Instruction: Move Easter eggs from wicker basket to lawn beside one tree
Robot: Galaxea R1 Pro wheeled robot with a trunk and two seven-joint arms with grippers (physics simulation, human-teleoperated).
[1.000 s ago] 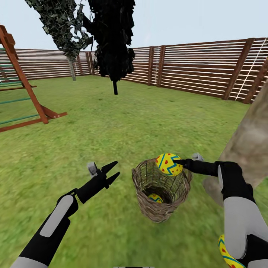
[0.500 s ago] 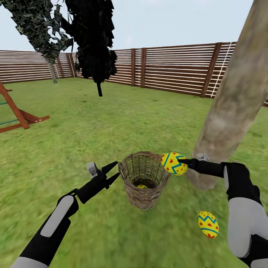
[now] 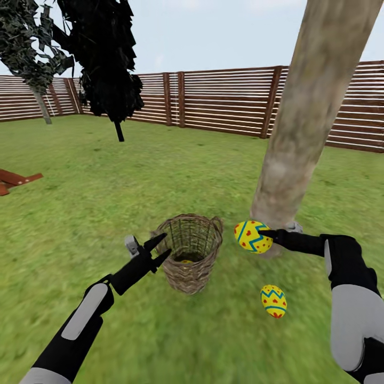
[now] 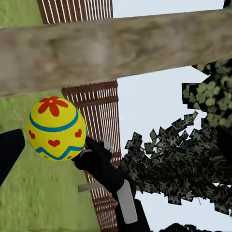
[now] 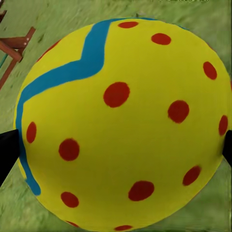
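Right gripper (image 3: 271, 233) clenched on dotted Easter egg (image 3: 253, 236), held beside tree (image 3: 298, 128) for placing near grounded egg (image 3: 273, 301); left gripper (image 3: 163, 246) released, beside wicker basket (image 3: 190, 250) holding last egg (image 3: 186, 261).

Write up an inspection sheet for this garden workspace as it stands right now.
Surface: lawn, green grass, slightly patchy.
Job's things: wicker basket upright on the grass, one egg in basket just visible inside; egg on grass lying near the tree trunk; held egg carried above the grass beside the trunk's base.
Clutter: nothing seen.
Grippers: right gripper shut on the held egg; left gripper open, beside the basket's rim, whether touching cannot be told.
Cables: nothing seen.
Surroundings: slatted wooden fence behind, black-leaved tree, wooden play frame at the head view's left edge.
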